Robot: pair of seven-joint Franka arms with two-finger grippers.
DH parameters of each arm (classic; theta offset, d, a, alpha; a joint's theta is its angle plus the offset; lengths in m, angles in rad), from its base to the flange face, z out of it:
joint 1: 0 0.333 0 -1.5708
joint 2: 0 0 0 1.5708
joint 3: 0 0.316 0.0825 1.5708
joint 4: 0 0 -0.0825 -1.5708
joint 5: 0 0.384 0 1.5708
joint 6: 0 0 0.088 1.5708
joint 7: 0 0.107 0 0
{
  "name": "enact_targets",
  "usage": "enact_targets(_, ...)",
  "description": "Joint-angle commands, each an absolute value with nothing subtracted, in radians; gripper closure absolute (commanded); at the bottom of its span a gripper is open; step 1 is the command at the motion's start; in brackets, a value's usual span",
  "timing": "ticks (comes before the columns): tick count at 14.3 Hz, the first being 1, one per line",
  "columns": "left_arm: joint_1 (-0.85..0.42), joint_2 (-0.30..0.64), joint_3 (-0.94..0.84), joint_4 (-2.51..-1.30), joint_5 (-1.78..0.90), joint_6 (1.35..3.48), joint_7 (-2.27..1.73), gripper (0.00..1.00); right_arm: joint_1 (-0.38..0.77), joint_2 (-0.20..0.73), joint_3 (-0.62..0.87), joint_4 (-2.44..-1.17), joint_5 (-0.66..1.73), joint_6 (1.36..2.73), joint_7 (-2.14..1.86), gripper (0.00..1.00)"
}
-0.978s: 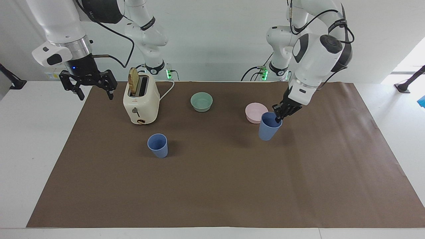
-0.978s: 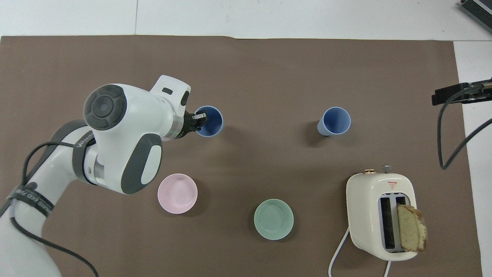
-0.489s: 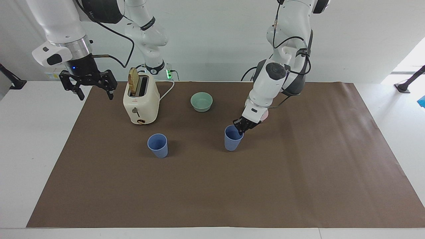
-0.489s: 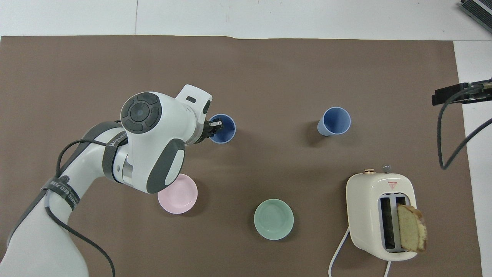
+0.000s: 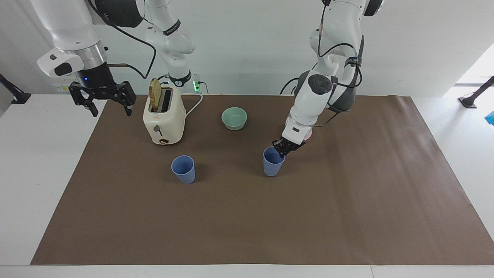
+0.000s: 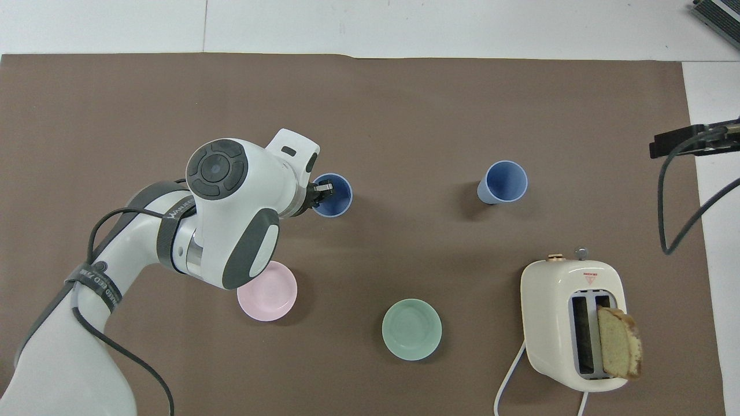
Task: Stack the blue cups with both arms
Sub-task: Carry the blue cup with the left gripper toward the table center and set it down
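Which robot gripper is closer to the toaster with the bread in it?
The right gripper. It hangs open beside the cream toaster, at the mat's edge. The left gripper is shut on a blue plastic cup's rim, past the mint-green bowl.

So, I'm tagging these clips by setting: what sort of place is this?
Most likely a robotics lab staged as a kitchen: two white arms fixed at a table under brown paper, with a toaster, bowls and blue cups as props.
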State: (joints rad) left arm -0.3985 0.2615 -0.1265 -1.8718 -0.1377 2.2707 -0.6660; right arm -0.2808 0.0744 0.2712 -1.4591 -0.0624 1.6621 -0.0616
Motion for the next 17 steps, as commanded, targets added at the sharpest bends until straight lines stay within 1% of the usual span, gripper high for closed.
enact_targets(1,-0.410,0.262,-0.115,-1.879,-0.118,2.256,-0.667,1.00,-0.290,0.058,0.275,-1.476,-0.048,1.666,-0.084,0.00)
enact_targets(3,-0.410,0.261,-0.117,-1.881,-0.118,2.256,-0.667,1.00,-0.290,0.060,0.275,-1.476,-0.048,1.666,-0.084,0.00)
enact_targets(4,-0.408,0.261,-0.117,-1.881,-0.118,2.256,-0.667,0.80,-0.290,0.060,0.275,-1.477,-0.048,1.666,-0.084,0.00)
enact_targets(5,-0.403,0.262,-0.117,-1.878,-0.118,2.256,-0.667,0.33,-0.290,0.060,0.275,-1.476,-0.048,1.667,-0.084,0.00)
enact_targets(6,-0.403,0.262,-0.115,-1.873,-0.117,2.255,-0.669,0.00,-0.290,0.060,0.275,-1.476,-0.048,1.667,-0.084,0.00)
enact_targets(9,-0.399,0.261,-0.109,-1.867,-0.074,2.253,-0.673,0.00,-0.291,0.058,0.275,-1.476,-0.048,1.667,-0.084,0.00)
enact_targets(11,-0.391,0.244,-0.098,-1.867,-0.039,2.228,-0.670,0.00,-0.290,0.058,0.275,-1.476,-0.048,1.667,-0.084,0.00)
enact_targets(14,-0.338,0.171,-0.094,-1.859,0.008,2.128,-0.585,0.00,-0.291,0.060,0.275,-1.476,-0.048,1.667,-0.084,0.00)
enact_targets(17,-0.247,0.062,-0.095,-1.861,0.008,1.992,-0.402,0.00,-0.290,0.060,0.275,-1.476,-0.048,1.670,-0.084,0.00)
